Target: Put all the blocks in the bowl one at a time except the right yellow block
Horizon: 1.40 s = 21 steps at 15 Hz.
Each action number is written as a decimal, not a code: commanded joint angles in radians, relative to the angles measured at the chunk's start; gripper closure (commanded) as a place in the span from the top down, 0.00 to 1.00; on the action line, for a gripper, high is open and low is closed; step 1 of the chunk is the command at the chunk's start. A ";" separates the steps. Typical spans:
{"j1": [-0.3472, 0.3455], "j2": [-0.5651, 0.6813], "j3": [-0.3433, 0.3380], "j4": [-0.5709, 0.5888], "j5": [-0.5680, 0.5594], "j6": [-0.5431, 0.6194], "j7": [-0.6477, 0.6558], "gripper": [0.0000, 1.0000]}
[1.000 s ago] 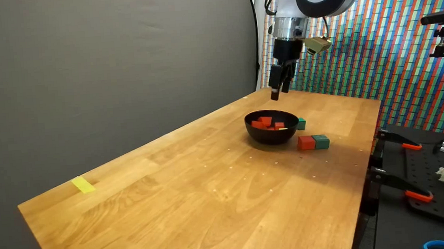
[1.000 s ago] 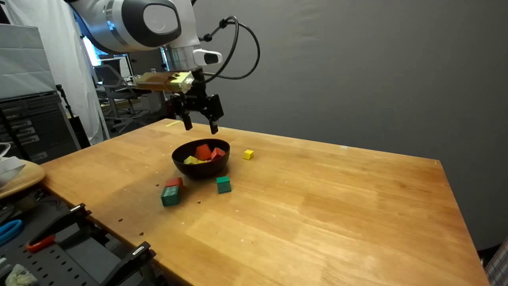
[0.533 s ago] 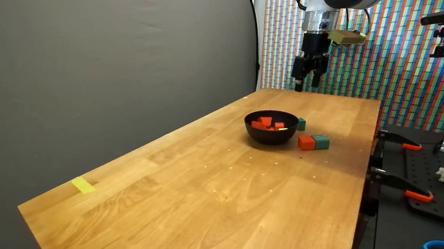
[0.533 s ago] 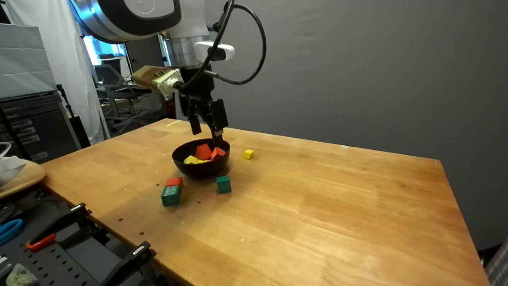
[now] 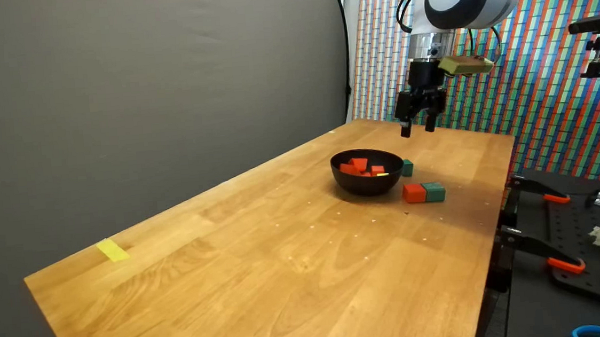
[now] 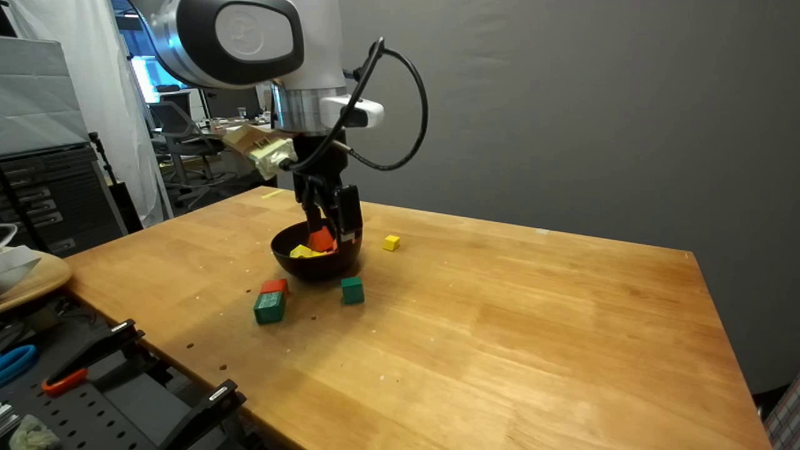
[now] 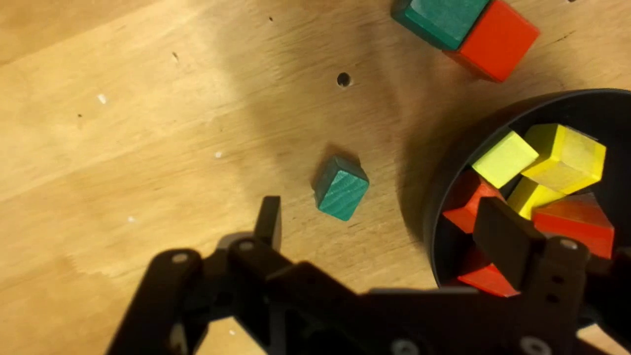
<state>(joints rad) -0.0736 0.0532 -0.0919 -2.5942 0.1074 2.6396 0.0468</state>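
Wrist view: we've got the end effector [image 7: 385, 222] spread wide, with a lone green block [image 7: 341, 190] showing in the gap, down on the tabletop [image 7: 123, 162] near the black bowl [image 7: 586, 109]. Inside that we can see yellow blocks [image 7: 567, 158] and red blocks [image 7: 584, 224]. Outside it, another green block [image 7: 446, 19] is butted up against a red block [image 7: 500, 42], and in an exterior view we spot one yellow block [image 6: 391, 243] on the tabletop.

The arm [image 6: 322, 47] is white, banded black; its collar [image 6: 301, 112] shines silver; cables [image 6: 359, 84] and gripper [image 5: 418, 129] are black.
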 commanded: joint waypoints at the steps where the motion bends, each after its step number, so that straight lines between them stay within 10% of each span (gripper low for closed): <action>1: -0.028 0.096 0.007 0.067 0.111 -0.015 -0.086 1.00; 11: -0.014 0.284 -0.020 0.142 0.042 0.092 0.001 1.00; 12: -0.006 0.295 -0.028 0.143 0.017 0.104 0.021 0.78; 21: 0.029 0.281 -0.041 0.104 -0.046 0.211 0.084 0.11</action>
<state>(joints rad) -0.0704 0.3749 -0.1132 -2.4660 0.0922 2.8022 0.0988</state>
